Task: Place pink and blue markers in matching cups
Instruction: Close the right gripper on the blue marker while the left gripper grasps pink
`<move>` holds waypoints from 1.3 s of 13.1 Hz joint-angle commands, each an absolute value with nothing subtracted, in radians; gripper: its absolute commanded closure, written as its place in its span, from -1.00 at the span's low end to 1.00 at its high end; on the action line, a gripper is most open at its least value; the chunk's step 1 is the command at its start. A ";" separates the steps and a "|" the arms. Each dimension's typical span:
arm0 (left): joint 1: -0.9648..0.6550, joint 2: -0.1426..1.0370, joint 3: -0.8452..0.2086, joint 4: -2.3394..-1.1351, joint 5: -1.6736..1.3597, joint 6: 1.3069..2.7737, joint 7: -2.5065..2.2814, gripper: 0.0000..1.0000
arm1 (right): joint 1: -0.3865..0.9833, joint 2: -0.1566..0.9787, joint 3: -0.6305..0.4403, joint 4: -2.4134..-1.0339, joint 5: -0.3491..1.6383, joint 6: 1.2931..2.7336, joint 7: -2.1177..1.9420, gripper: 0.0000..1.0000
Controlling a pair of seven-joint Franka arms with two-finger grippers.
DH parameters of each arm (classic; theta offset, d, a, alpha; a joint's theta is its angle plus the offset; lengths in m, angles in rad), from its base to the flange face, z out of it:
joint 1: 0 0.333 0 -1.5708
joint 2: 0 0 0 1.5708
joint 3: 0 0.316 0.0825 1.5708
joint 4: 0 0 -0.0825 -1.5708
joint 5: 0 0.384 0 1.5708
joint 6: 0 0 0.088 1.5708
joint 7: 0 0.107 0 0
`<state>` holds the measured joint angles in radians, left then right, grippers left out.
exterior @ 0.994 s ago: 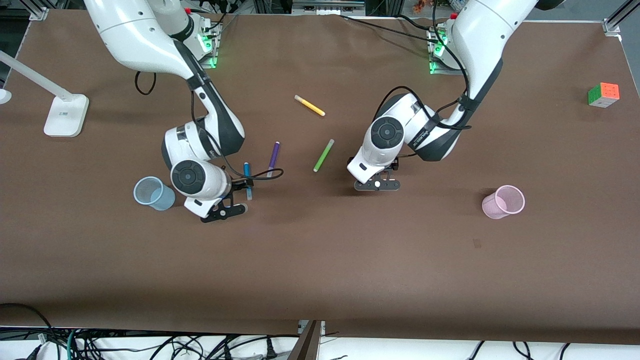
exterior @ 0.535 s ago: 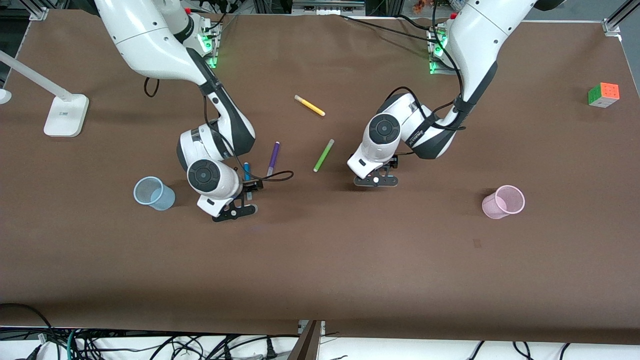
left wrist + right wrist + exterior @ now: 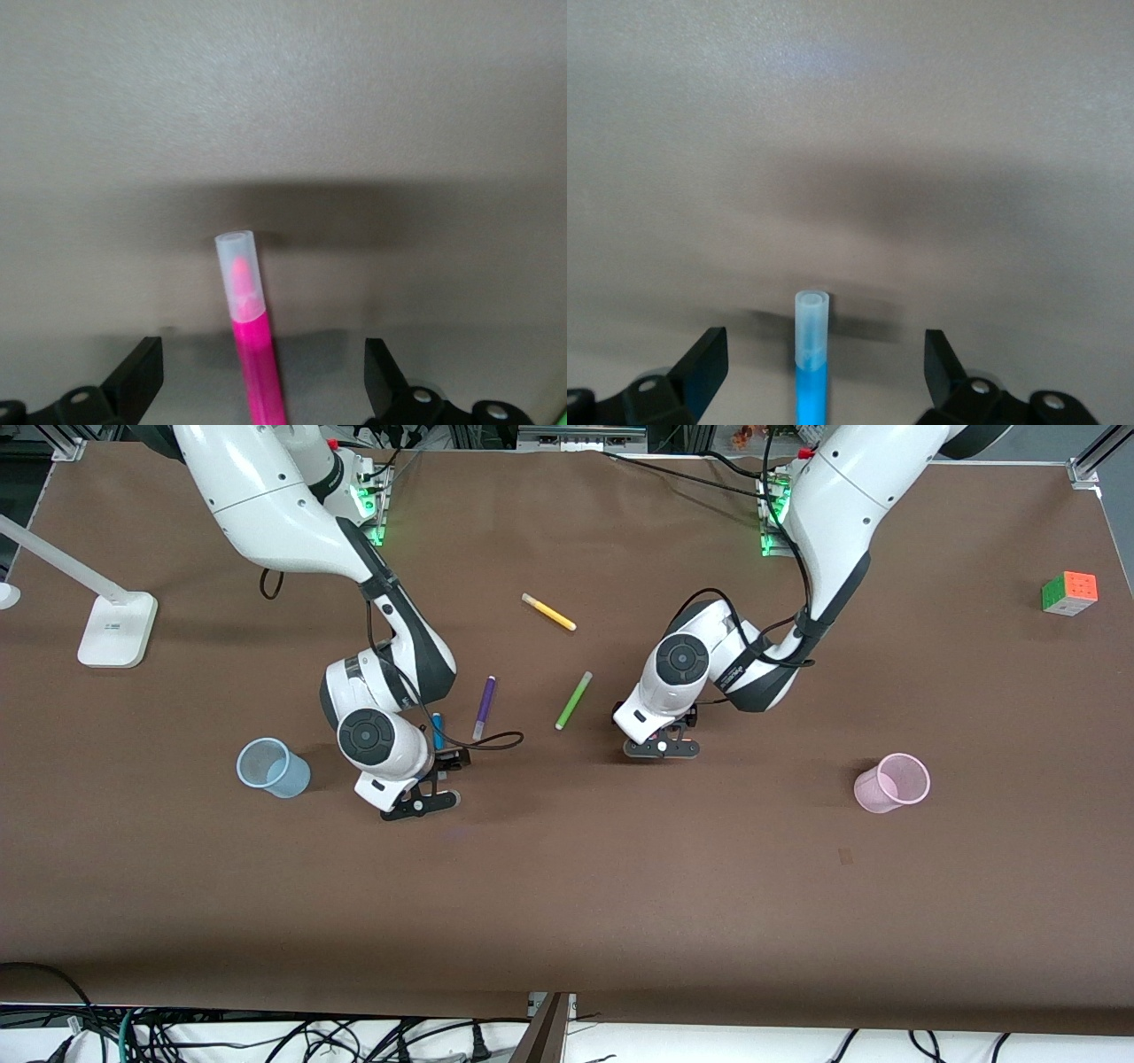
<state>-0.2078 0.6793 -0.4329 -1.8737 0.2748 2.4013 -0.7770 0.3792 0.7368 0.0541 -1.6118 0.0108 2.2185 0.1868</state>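
Purple marker beside blue marker, both hands spread wide astride markers, gripping nothing.

From the front view my left wrist housing totally covers the pink marker, so it only shows in my left wrist view, and there its lower body runs off the edge. Same deal with the blue marker: beside the purple marker, just a short stretch peeks out past my right arm. In the right wrist view its body is cut off too.
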 commanded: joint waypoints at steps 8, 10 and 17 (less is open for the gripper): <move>-0.184 0.669 -0.433 -1.902 0.356 2.427 -0.807 0.58 | 0.387 0.741 0.052 -1.624 0.026 2.247 0.216 0.13; -0.170 0.664 -0.434 -1.905 0.356 2.424 -0.825 0.79 | 0.388 0.741 0.052 -1.624 0.026 2.247 0.216 0.41; -0.037 0.511 -0.481 -1.835 0.168 2.162 -0.810 1.00 | 0.390 0.726 0.051 -1.612 0.018 2.238 0.192 0.90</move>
<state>-0.0835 0.5942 -0.4479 -1.8579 0.2339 2.2844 -0.8055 0.3866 0.7430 0.0541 -1.6099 0.0108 2.2308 0.2030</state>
